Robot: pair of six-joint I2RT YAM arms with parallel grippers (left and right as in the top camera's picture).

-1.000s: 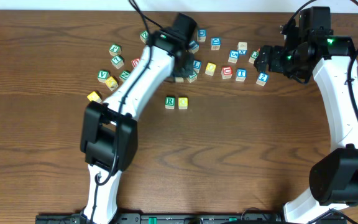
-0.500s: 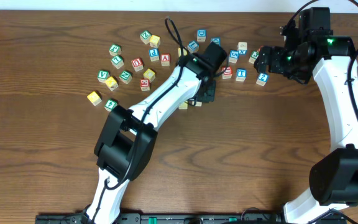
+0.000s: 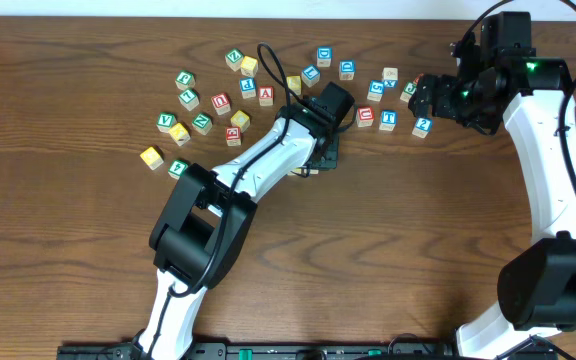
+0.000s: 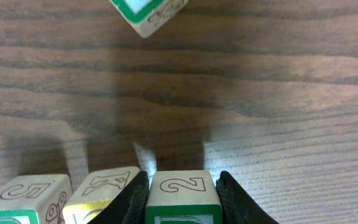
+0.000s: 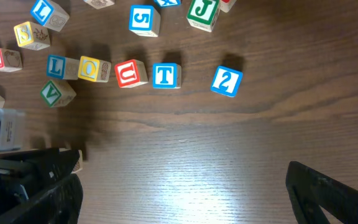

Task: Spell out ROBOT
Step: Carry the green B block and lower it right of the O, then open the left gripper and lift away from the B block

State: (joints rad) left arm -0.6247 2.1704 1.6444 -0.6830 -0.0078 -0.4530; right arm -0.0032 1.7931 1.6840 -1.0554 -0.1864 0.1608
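My left gripper is shut on a green-printed cube with a 2 on its side face; only the top of its green letter shows. It sits level with, and just right of, a yellow-faced cube and a further cube, in one row. From overhead the left gripper and arm hide that row. The blue T cube lies in the back row. My right gripper hangs open over bare table near it.
Loose cubes lie along the back: blue 2, red U, yellow O, L, green V, red A. A green-edged cube lies beyond the left gripper. More cubes sit at the back left.
The left arm has swung from the back cluster forward and right, carrying the green-printed cube down beside the two-cube row. The right arm has not moved.
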